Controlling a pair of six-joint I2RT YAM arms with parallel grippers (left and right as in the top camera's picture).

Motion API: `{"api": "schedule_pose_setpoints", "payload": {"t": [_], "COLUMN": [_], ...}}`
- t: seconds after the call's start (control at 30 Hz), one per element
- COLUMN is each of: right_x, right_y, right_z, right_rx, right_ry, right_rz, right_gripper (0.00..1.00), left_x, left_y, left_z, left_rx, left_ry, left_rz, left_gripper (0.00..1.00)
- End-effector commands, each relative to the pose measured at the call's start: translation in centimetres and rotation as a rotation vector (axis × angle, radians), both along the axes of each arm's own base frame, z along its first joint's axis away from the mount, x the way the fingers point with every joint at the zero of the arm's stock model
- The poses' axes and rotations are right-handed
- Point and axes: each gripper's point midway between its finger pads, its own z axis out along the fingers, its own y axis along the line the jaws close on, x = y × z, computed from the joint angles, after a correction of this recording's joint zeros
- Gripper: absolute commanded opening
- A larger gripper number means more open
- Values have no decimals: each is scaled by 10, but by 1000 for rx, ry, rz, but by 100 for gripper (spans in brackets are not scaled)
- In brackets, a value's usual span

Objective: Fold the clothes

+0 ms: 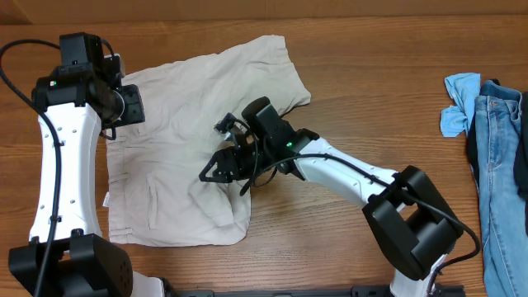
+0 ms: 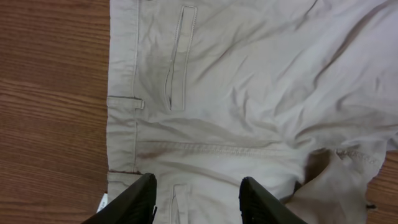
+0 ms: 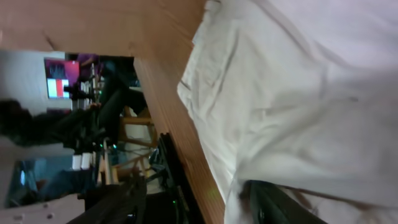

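Note:
The pale beige shorts [image 1: 181, 107] lie spread and wrinkled on the wooden table [image 1: 371, 82], waistband toward the left. My left gripper [image 1: 124, 106] hovers over the waistband edge. In the left wrist view its fingers [image 2: 198, 183] are open and empty above the shorts [image 2: 249, 93], near a back pocket and a belt loop. My right gripper [image 1: 216, 169] sits low over the crotch area at the shorts' middle. In the right wrist view its fingers [image 3: 193, 193] are spread apart, both in the air above the shorts [image 3: 298, 81], with nothing pinched.
A pair of blue jeans [image 1: 499, 148] and a light blue garment [image 1: 458, 103] lie piled at the table's right edge. A small white label [image 1: 106, 200] sticks out at the shorts' left side. The table's near edge runs close to the shorts' lower hem.

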Motion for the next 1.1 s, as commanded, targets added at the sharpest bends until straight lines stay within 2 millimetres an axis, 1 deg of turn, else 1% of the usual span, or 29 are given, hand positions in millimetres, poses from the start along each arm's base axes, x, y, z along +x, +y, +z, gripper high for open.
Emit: {"api": "schedule_pose_setpoints", "payload": {"t": [0.0,0.1,0.2,0.27,0.3,0.4,0.47,0.5,0.63,0.7,0.73,0.77,0.87,1.07], "right_x": [39,67,84,91,92,91,89,88,76,69,64,61,55,64], "right_y": [-37,-77,-109,-124,-125,-122,-122,-121,-110,-104,-97,-92,-86,-78], "right_z": [-7,-25,-40,-49,-51,-64,-77,-82,-96,-97,-96,-96,-96,-90], "right_rx": [-81,-192,-286,-349,-361,-390,-429,-438,-430,-427,-420,-415,-412,-373], "right_ry": [-9,0,-20,-56,-68,-97,-96,-90,-110,-134,-168,-187,-206,-251], "right_rz": [-133,-253,-325,-346,-346,-321,-317,-312,-221,-176,-134,-112,-84,-93], "right_gripper": [59,60,60,60,60,60,54,53,54,55,58,58,59,58], "left_x": [1,2,2,3,3,3,3,3,2,2,2,2,2,2], "left_y": [-2,-2,-2,-2,-2,-2,-2,-2,-2,-2,-2,-2,-2,-2], "left_z": [-1,-1,0,0,0,0,0,0,0,-1,-1,-1,-1,-1], "left_rx": [6,6,7,7,7,7,7,7,7,7,7,7,7,7], "left_ry": [2,1,-2,-4,-4,-4,-3,-3,-2,-1,-1,-1,-1,-1], "left_rz": [-27,-27,-27,-27,-27,-27,-27,-27,-27,-27,-27,-27,-27,-27], "left_gripper": [47,48,48,48,49,49,49,49,50,50,51,51,52,54]}}
